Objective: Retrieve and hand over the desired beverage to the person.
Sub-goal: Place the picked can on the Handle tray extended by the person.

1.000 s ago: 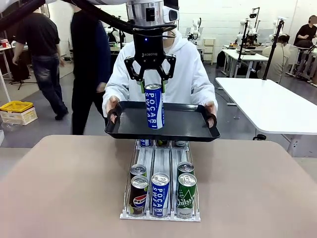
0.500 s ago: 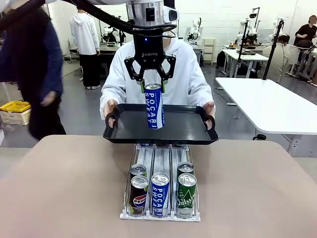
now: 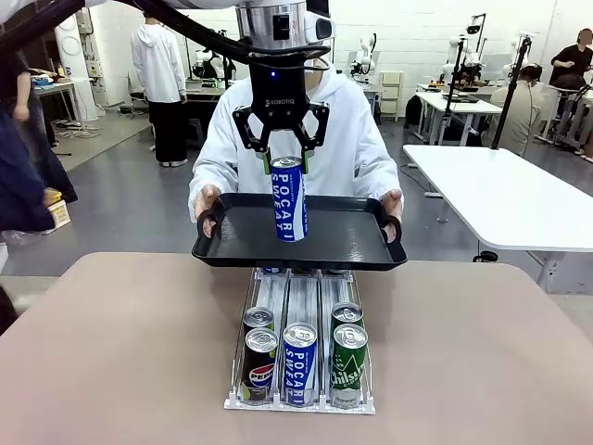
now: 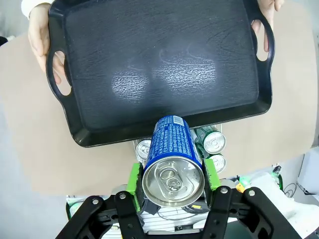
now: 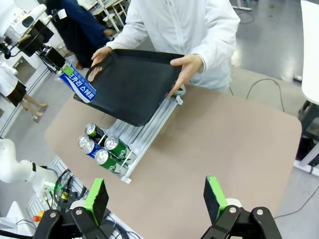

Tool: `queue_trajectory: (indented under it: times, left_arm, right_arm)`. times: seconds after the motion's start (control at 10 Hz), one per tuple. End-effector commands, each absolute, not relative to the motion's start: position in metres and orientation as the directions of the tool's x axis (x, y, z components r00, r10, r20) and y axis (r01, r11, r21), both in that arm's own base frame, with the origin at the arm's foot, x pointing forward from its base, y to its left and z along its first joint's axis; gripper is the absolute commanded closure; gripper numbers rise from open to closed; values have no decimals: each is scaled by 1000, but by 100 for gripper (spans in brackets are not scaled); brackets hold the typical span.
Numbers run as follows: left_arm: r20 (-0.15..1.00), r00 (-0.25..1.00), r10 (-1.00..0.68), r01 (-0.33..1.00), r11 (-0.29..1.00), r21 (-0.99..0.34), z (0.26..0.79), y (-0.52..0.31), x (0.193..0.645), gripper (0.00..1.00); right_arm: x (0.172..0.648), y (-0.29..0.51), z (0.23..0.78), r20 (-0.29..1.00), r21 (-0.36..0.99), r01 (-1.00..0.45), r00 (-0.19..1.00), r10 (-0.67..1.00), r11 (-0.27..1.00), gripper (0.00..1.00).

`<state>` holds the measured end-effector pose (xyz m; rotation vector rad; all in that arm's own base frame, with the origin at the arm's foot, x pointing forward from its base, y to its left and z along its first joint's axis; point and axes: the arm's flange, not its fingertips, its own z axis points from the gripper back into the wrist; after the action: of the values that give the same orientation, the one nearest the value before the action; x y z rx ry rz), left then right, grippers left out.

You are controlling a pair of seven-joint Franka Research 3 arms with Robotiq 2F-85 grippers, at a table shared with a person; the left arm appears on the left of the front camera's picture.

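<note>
The left end effector (image 3: 284, 165) was closed on the top of a blue Pocari Sweat can (image 3: 289, 204), its green pads (image 4: 134, 178) pressed to opposite sides just under the rim. The can hung upright from that grip. In the left wrist view, the can (image 4: 172, 144) sat over the near edge of a black tray (image 4: 164, 59). Whether its base touched the tray could not be told.

The person (image 3: 357, 139) in the white hooded jacket stood at the far side of the counter (image 3: 120, 352), holding the tray (image 3: 352, 255) level by both end handles, one hand (image 3: 208, 199) at each.

Below the tray, a clear three-lane rack (image 3: 301, 297) lay on the counter. A Pepsi can (image 3: 260, 362), another Pocari Sweat can (image 3: 299, 362) and a green can (image 3: 349, 363) stood at its front.

The right end effector (image 5: 157, 196) was spread wide and held nothing, well above the counter and apart from the tray.
</note>
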<state>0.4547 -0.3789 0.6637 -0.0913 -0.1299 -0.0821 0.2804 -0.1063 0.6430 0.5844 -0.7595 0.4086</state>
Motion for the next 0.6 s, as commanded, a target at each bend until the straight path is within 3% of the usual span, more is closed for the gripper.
queue_trajectory:
  times: [0.0,0.2,0.5]
  left_arm:
    - [86,990,-116,124,988,-90,667,-372,471,42]
    - [22,987,-160,161,984,-82,673,-368,501,42]
    - [96,991,-95,94,995,16,687,-364,545,42]
  right_arm:
    - [281,-107,642,744,345,-555,654,141,757,0]
    - [281,-107,642,744,345,-555,654,141,757,0]
    - [281,-107,642,744,345,-555,654,141,757,0]
